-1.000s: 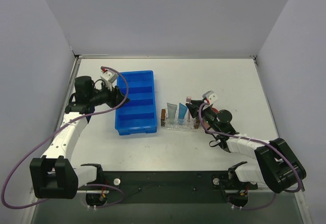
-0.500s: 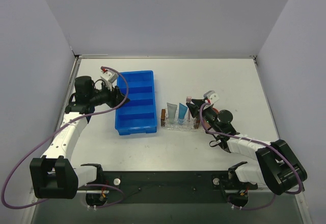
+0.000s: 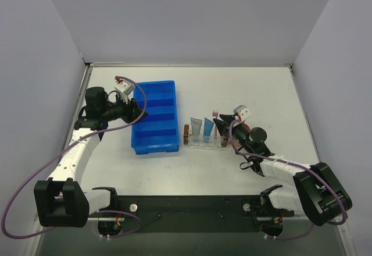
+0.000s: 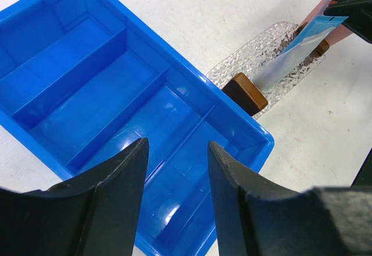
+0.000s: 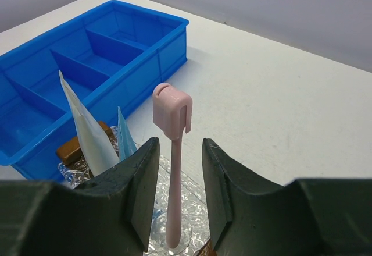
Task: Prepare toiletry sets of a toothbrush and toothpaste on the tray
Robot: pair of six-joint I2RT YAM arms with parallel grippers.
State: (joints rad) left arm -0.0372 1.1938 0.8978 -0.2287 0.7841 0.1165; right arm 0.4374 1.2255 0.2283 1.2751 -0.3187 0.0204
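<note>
The clear glittery tray [image 3: 204,144] lies right of the blue bin, a brown block at each short end. A pale grey-blue toothpaste [image 3: 196,128] and a brighter blue toothpaste [image 3: 208,128] stand in it, as does the pink toothbrush [image 5: 174,169], upright with its capped head on top. My right gripper [image 5: 180,144] is open around the toothbrush stem, with a gap on each side. The same gripper [image 3: 224,129] sits at the tray's right end. My left gripper [image 4: 177,148] hangs open over the bin, holding nothing.
The blue compartmented bin [image 3: 154,149] sits left of the tray, its corner almost touching the tray's left brown block [image 4: 244,93]. Grey walls close off the table on three sides. White tabletop stretches behind and to the right of the tray.
The right gripper's jaws have spread a little away from the toothbrush, and the wrist has eased slightly back to the right. The left arm has not moved.
</note>
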